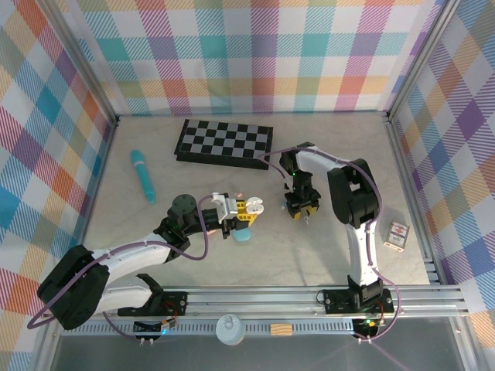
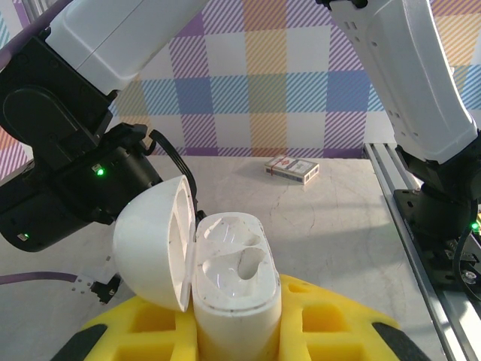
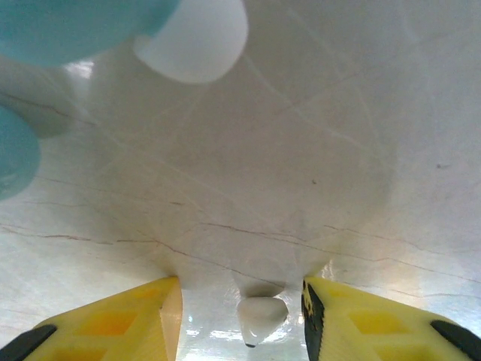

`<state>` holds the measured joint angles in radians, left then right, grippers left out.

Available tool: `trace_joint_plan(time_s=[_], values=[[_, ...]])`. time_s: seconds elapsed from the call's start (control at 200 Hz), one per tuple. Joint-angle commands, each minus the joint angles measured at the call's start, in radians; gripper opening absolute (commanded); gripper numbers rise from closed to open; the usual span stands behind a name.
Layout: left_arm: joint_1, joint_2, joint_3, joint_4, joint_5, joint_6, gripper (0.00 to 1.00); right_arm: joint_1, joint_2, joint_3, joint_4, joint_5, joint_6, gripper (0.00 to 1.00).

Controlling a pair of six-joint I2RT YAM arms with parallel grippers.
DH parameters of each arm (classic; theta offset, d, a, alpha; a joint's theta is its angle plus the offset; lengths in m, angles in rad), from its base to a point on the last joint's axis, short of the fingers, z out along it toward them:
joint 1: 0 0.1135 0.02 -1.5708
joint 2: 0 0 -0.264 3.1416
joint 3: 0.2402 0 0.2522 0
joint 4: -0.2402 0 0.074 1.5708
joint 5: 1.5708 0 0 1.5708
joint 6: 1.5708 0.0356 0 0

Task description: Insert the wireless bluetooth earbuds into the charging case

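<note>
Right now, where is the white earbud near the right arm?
In the right wrist view, the white earbud lies on the table at bottom centre, between the yellow fingers of the right end effector.

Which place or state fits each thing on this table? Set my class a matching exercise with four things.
Things: 1 white plastic charging case; 2 long teal stick; 3 black-and-white chequered board; 4 small white earbud.
Places: A far side of the table; B between the yellow fingers of the right gripper; C lid open, in the left gripper; D lying left of the board.
Pairs: 1-C; 2-D; 3-A; 4-B.
</note>
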<state>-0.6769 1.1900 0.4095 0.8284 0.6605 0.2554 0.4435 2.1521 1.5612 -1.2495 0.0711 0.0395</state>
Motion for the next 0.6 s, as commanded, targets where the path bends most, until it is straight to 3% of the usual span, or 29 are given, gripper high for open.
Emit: trace_joint_plan(time_s=[0.0,0.595], values=[[0.012,0.005,0.037,0.014,0.016,0.011,0.00,-0.009,-0.014,-0.030,-0.025,0.015,-0.008,0.44],[0.013,0.016,0.040,0.023,0.022,0.006,0.00,-0.009,-0.036,-0.056,-0.021,-0.002,0.008,0.34]])
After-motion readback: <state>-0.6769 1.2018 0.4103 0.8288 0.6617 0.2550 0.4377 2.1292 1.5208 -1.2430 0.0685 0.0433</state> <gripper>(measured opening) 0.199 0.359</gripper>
